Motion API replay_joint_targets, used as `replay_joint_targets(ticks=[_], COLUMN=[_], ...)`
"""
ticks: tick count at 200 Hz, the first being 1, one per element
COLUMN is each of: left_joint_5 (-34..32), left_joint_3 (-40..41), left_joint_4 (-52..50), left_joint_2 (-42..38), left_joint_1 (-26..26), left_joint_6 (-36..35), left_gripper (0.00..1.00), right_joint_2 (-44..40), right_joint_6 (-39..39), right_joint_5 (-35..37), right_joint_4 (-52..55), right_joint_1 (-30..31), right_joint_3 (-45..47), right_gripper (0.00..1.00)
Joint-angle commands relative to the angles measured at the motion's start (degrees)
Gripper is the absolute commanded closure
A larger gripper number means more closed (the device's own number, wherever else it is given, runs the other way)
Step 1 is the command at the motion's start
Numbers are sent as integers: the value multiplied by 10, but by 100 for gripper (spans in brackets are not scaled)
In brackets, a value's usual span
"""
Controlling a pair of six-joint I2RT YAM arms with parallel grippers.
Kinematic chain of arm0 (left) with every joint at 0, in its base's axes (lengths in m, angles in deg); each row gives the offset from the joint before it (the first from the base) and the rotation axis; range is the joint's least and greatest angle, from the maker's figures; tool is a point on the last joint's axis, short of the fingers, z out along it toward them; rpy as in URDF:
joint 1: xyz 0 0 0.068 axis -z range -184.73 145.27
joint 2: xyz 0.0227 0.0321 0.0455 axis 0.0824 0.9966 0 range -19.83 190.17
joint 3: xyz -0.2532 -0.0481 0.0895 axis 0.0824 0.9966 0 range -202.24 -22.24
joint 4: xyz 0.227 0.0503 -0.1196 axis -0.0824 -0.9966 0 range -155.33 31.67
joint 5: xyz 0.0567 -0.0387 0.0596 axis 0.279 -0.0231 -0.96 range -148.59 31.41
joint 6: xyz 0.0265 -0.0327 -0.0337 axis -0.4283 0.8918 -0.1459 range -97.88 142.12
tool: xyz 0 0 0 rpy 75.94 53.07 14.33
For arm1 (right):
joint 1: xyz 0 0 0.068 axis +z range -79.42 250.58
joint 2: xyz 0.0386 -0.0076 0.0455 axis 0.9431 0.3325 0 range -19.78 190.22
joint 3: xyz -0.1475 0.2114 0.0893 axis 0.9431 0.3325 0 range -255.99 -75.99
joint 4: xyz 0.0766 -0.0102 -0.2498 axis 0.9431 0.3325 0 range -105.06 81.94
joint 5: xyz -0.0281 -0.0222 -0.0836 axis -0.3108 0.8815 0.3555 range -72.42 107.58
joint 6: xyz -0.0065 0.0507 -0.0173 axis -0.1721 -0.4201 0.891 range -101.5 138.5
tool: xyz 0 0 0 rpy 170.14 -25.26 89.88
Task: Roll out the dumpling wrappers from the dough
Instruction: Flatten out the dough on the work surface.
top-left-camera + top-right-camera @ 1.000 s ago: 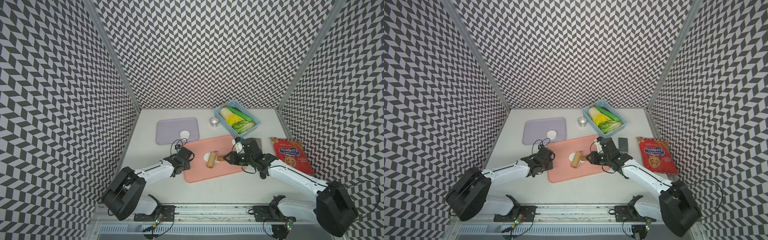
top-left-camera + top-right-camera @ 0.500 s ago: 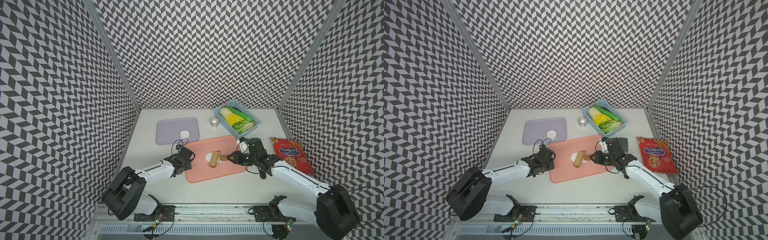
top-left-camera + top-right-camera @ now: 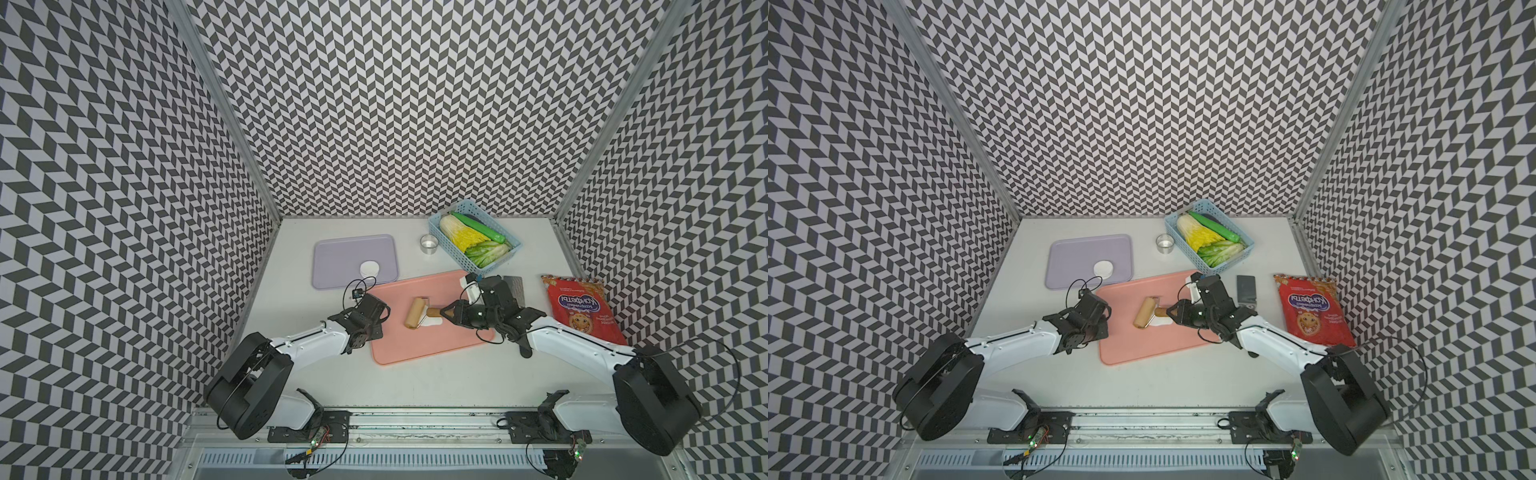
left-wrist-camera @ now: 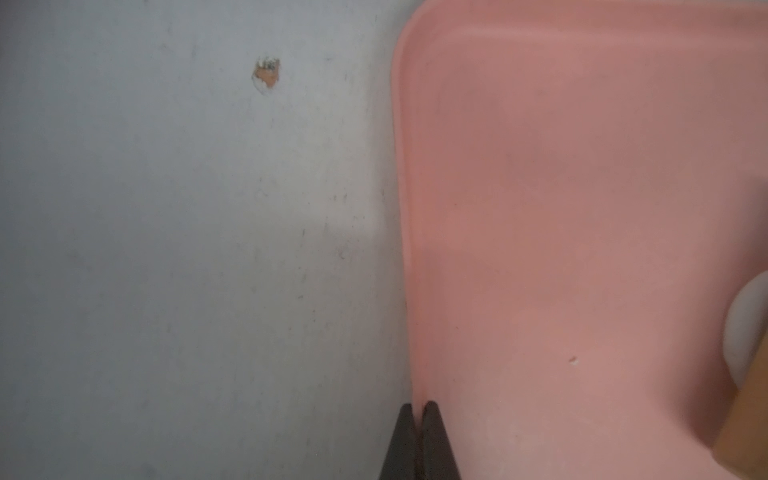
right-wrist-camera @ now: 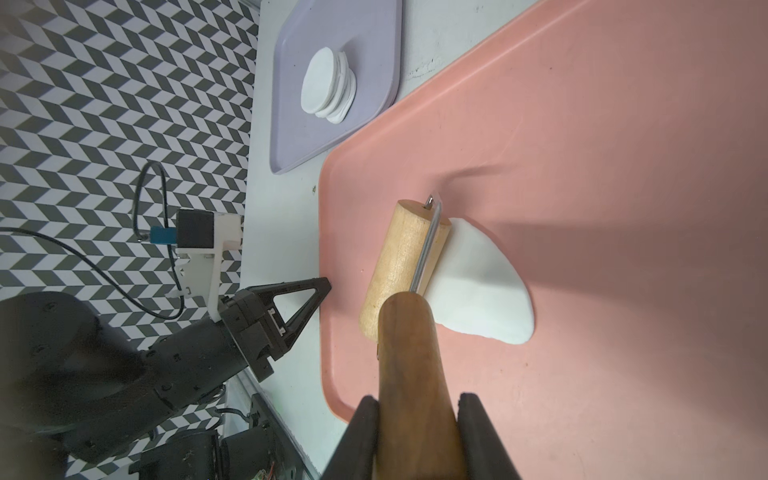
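Dough (image 5: 478,282), a flat white uneven sheet, lies on the pink rectangular board (image 5: 623,166), partly under the wooden roller (image 5: 399,257) whose handle is clamped in the jaws of the right gripper (image 5: 417,401). We see the left gripper (image 4: 419,409) with jaws pressed together at that board's rim, and round white dumpling wrappers (image 5: 328,85) stacked on the lavender tray (image 5: 374,41) just beyond its corner.

The left arm (image 3: 305,345) and right arm (image 3: 575,351) are white with bulky black joints. The left gripper (image 5: 326,284) is black, its fingers (image 5: 291,286) hollow triangles.
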Motion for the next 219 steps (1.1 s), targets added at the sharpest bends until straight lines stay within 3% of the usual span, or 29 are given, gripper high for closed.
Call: replay_joint_targets(ticks=[1,51,109,170,219], left_joint_5=[14,12,24,22,14], left_joint_3=[6,7,9,8,10], left_joint_4=[-23,-22,-16,-15,-21], left_joint_2=[-1,0,6,8,4], left_joint_1=[13,13,20,24,24], left_joint_6=[-28,-25,-27,-27,-24], left_gripper=[100,100,100,100,100], right_joint_2=[-19,-114,-32,4,-124], right_joint_6=[-3,-8,-52,-61,-17], right_joint_5=[116,158,161,179,168], right_joint_4=[141,194,106,89,156], right_joint_1=[-30,-39,-17,1,2], right_joint_3=[43,50,88,103,81], right_gripper=[100,100,100,100,100])
